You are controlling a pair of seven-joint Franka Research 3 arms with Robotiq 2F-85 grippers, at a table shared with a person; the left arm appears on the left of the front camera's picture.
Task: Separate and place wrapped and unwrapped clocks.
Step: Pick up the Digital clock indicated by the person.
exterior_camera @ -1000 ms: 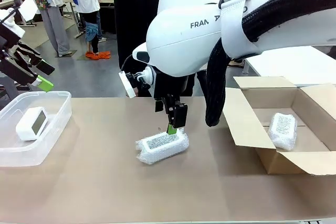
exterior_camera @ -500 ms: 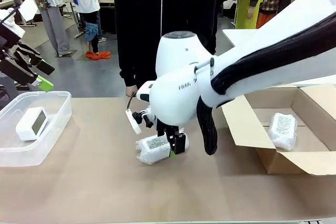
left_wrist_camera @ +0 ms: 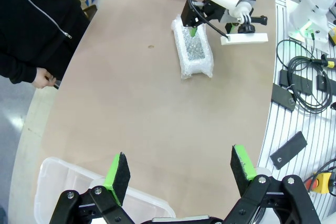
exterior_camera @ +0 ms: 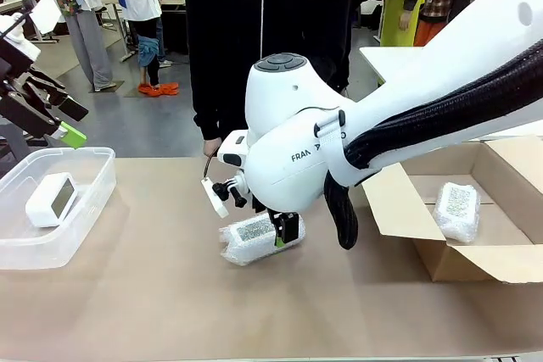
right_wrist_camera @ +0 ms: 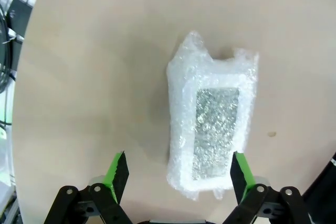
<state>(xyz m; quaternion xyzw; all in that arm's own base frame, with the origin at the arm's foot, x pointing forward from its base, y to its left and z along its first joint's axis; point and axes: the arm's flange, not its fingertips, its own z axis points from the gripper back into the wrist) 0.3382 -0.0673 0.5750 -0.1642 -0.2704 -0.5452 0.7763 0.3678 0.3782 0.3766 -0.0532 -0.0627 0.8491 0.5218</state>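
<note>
Bare clock (exterior_camera: 52, 198) binned, one wrapped clock (exterior_camera: 456, 209) boxed; last bundle (exterior_camera: 259, 238) unmoved, right gripper (right_wrist_camera: 178, 171) spread over it.

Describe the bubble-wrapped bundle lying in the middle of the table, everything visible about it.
The wrapped bundle is an oblong white block in clear, crinkled bubble wrap, with a grey speckled face turned up. It lies flat on the brown table, between the plastic bin and the cardboard box. The right gripper is low over one end, jaws open to either side; contact cannot be told.
</note>
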